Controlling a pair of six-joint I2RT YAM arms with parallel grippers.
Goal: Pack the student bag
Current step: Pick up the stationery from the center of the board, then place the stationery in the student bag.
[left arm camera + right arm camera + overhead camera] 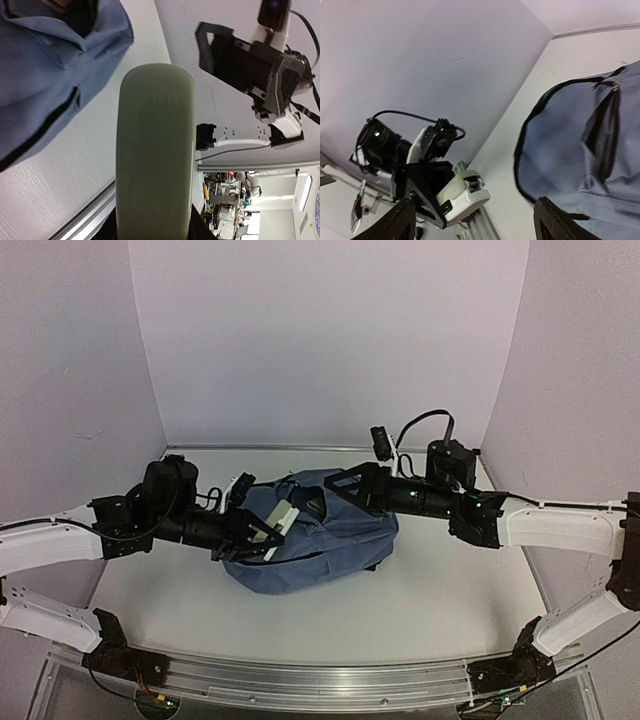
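The slate-blue student bag (330,540) lies in the middle of the table, with its black-trimmed opening on top. My left gripper (262,527) is shut on a pale green and white stapler-like object (279,515), held at the bag's left edge. In the left wrist view the object (155,150) fills the centre and the bag (45,60) lies at the upper left. My right gripper (338,490) hovers open and empty over the bag's top. The right wrist view shows its wide-apart fingers (402,220), the bag (585,140) and the held object (462,192).
White walls enclose the table on three sides. A metal rail (300,685) runs along the near edge. The two arms reach in from either side and their grippers are close together above the bag.
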